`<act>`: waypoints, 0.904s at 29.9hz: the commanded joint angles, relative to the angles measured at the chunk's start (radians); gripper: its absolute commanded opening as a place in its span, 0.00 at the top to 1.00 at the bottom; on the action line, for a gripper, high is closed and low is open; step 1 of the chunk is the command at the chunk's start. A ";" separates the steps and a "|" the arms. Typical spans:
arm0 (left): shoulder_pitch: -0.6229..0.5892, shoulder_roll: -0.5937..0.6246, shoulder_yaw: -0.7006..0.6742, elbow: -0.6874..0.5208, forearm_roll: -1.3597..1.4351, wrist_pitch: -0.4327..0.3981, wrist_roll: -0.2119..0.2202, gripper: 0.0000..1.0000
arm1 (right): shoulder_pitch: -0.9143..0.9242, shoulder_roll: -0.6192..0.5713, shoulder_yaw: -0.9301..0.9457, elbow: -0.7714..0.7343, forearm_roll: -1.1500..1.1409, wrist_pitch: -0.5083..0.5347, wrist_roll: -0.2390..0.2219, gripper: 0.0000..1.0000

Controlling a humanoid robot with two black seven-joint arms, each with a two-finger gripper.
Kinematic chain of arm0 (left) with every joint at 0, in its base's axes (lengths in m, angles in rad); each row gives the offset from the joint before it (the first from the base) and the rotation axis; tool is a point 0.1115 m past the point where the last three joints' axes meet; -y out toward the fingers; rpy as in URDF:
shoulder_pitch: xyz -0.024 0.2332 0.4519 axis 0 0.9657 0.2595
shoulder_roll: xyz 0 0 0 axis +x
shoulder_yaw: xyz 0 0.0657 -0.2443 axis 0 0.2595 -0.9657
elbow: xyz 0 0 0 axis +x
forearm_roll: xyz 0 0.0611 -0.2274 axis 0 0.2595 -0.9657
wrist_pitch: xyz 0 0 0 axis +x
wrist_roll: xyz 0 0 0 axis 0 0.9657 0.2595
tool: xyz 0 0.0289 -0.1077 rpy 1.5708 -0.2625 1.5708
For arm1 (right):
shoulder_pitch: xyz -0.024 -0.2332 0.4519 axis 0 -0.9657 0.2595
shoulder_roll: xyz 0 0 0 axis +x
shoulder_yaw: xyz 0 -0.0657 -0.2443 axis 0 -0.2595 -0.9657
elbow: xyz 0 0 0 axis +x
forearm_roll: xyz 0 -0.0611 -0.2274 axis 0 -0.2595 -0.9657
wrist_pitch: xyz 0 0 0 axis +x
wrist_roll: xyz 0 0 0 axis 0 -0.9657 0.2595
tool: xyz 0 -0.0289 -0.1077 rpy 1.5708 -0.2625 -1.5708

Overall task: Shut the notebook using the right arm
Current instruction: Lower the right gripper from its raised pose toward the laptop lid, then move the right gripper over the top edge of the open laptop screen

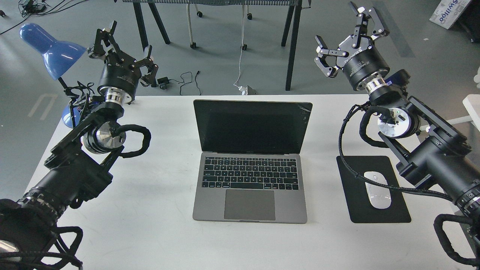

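I see the slim space-grey metal notebook (250,161) lying open at the middle of the white tabletop (157,210), screen black. My right tool (347,41) hovers up right of the notebook, fingers spread, empty. My left tool (123,48) hangs up left, spread too.

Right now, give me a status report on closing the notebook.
Right gripper open, raised beyond the table's far right edge. Left gripper open, idle. Notebook open, screen upright, untouched. Nothing between right gripper and lid.
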 commanded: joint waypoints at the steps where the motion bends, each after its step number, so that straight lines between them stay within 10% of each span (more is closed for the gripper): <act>1: -0.001 0.000 0.000 0.000 0.000 0.000 0.000 0.00 | 0.053 -0.004 -0.140 -0.008 -0.005 -0.047 -0.004 0.00; 27: 0.000 0.000 0.000 0.000 0.000 0.000 0.000 0.00 | 0.156 -0.088 -0.443 -0.001 -0.012 -0.058 -0.021 0.00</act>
